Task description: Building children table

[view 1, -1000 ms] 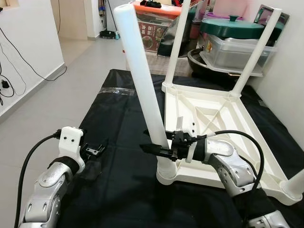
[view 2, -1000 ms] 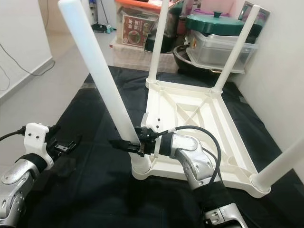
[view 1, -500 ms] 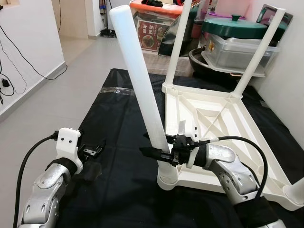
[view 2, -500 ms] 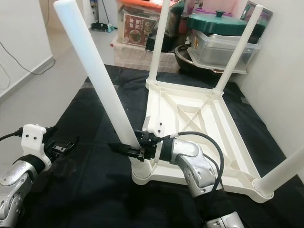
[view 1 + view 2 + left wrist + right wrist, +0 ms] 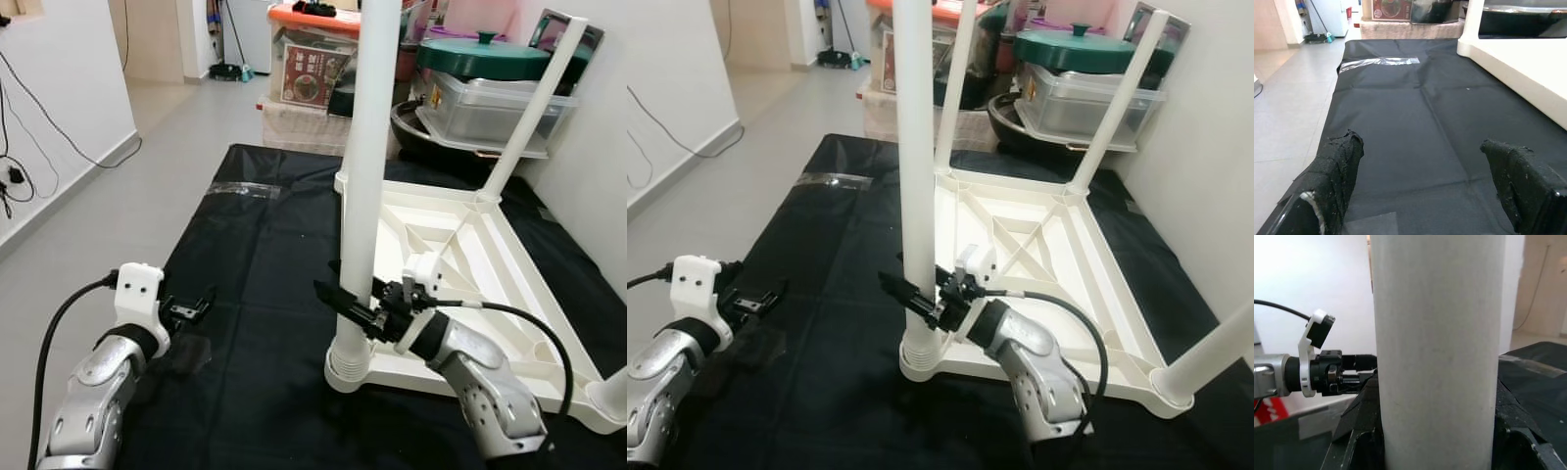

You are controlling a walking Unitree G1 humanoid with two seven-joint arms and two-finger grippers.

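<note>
A white children's table [image 5: 460,235] lies upside down on a black cloth [image 5: 255,255]. Its near-left leg [image 5: 370,147] stands upright in the corner socket [image 5: 348,364]. My right gripper [image 5: 345,299] is shut on this leg just above the socket, and the leg [image 5: 1437,357] sits between the black fingers [image 5: 1364,431] in the right wrist view. Two far legs [image 5: 955,88] [image 5: 529,108] stand in place, and a near-right leg [image 5: 612,387] stands in its socket at the frame edge. My left gripper [image 5: 191,308] hovers open and holding nothing over the cloth to the left, its fingers [image 5: 1337,166] spread wide.
Storage boxes [image 5: 318,64] and a green-lidded pot [image 5: 480,54] crowd the back. Clear tape [image 5: 245,189] lies on the cloth's far left part. Tiled floor [image 5: 118,215] runs along the left; a wall with cables [image 5: 20,147] stands beyond it, another wall at right.
The near-left leg has swung from leaning to the left to standing upright in its socket, with my right gripper still shut on it. My left gripper has stayed about where it was.
</note>
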